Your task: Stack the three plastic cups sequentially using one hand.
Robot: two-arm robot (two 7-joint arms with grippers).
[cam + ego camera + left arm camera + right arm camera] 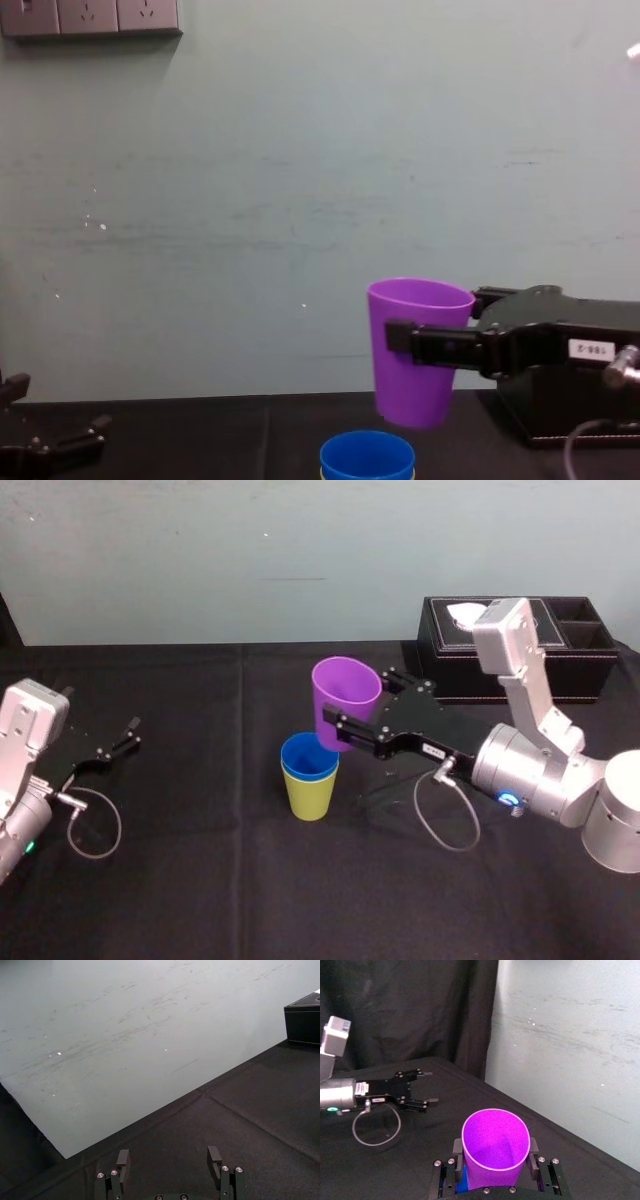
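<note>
The blue cup (308,758) sits nested inside the yellow-green cup (311,798) on the black cloth near the table's middle. My right gripper (352,712) is shut on the purple cup (345,685), one finger on each side of it. The cup hangs upright in the air, just above the stack and slightly to its right. In the chest view the purple cup's (415,350) base is a little higher than the blue cup's rim (367,457). The right wrist view looks down into the purple cup (495,1147), with a finger (534,1160) against its side.
My left gripper (125,735) rests open at the table's left, far from the cups; its own wrist view shows the left gripper (169,1160) holding nothing. A black tissue box (520,650) stands at the back right, behind the right arm.
</note>
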